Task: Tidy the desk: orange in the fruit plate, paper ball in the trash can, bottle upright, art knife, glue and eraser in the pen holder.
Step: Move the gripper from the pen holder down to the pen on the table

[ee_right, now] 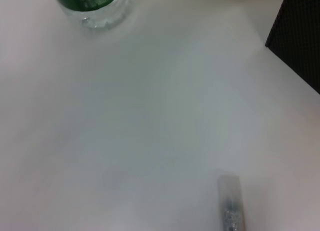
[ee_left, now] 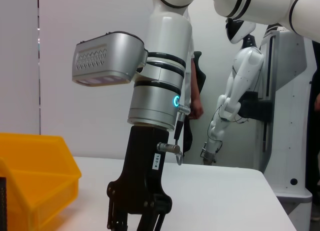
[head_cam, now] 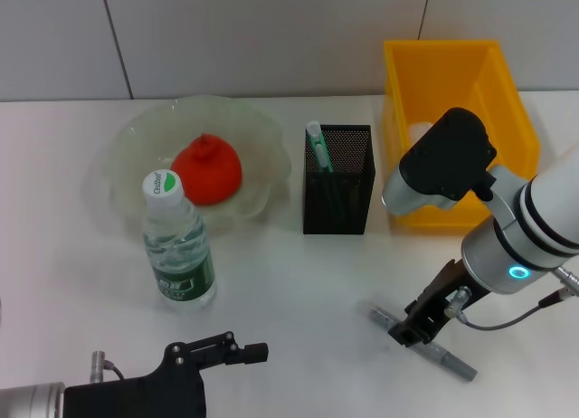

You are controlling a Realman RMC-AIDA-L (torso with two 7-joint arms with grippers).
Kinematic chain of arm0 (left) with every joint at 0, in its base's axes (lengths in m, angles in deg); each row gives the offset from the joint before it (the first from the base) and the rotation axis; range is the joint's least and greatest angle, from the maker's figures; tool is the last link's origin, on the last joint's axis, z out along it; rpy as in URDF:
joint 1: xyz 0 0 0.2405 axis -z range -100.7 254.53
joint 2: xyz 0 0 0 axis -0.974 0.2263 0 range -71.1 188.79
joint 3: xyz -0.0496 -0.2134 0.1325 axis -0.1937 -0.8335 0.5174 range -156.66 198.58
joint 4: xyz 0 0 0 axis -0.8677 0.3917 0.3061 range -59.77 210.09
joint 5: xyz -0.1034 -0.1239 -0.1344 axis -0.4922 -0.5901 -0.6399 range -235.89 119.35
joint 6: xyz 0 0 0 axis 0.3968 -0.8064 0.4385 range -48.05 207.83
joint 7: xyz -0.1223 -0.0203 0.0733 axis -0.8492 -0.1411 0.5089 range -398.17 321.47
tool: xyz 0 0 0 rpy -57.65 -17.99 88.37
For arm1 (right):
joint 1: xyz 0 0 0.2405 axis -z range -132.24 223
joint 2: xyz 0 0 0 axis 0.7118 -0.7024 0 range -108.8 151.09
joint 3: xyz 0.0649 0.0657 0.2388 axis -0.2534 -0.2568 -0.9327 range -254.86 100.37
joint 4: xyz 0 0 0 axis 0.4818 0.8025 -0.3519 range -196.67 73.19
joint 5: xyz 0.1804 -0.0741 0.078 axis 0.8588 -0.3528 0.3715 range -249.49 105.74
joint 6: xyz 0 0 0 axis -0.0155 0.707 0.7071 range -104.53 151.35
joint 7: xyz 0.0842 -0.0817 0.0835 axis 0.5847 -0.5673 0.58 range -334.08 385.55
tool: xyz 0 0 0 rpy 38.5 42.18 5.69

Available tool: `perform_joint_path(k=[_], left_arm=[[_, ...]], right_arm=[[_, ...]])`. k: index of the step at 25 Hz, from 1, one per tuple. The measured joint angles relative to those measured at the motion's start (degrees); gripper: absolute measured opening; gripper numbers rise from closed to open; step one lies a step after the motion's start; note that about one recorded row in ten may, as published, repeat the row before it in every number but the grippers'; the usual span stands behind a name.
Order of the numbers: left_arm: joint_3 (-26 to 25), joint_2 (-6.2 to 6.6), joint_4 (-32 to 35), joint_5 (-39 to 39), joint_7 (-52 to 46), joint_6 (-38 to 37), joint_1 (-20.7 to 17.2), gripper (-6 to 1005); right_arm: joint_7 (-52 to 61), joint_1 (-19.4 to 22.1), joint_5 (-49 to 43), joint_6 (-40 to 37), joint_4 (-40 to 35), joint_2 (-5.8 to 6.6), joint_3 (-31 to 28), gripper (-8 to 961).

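The grey art knife (head_cam: 445,352) lies flat on the white desk at the front right, and my right gripper (head_cam: 410,330) is lowered onto its middle. One end of the art knife (ee_right: 231,203) shows in the right wrist view. The orange (head_cam: 206,170) rests in the translucent fruit plate (head_cam: 127,156). In front of the plate the bottle (head_cam: 177,246) stands upright. A white and green glue stick (head_cam: 317,146) stands in the black mesh pen holder (head_cam: 339,201). A white paper ball (head_cam: 418,131) lies in the yellow trash can (head_cam: 493,92). No eraser is in view. My left gripper (head_cam: 242,347) is parked open at the front left.
The left wrist view shows my right gripper (ee_left: 136,218) from the side, beside the yellow trash can (ee_left: 35,181). The bottle's base (ee_right: 92,6) and a corner of the pen holder (ee_right: 300,36) appear in the right wrist view. Bare desk lies between bottle and knife.
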Motion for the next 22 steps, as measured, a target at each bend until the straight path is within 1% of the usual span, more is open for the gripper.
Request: perform_joint_path(k=[9,22], left_arm=[[0.00,-0.04,0.00,0.00,0.00,0.00,-0.01,806],[0.21,-0.05,0.00,0.00,0.00,0.06,0.27,806]], right_arm=[[-0.05,-0.08,0.02,-0.04,-0.23,0.00,0.44,291],[0.01,-0.51,0.17,-0.51,-0.52,0.00,0.51,292]])
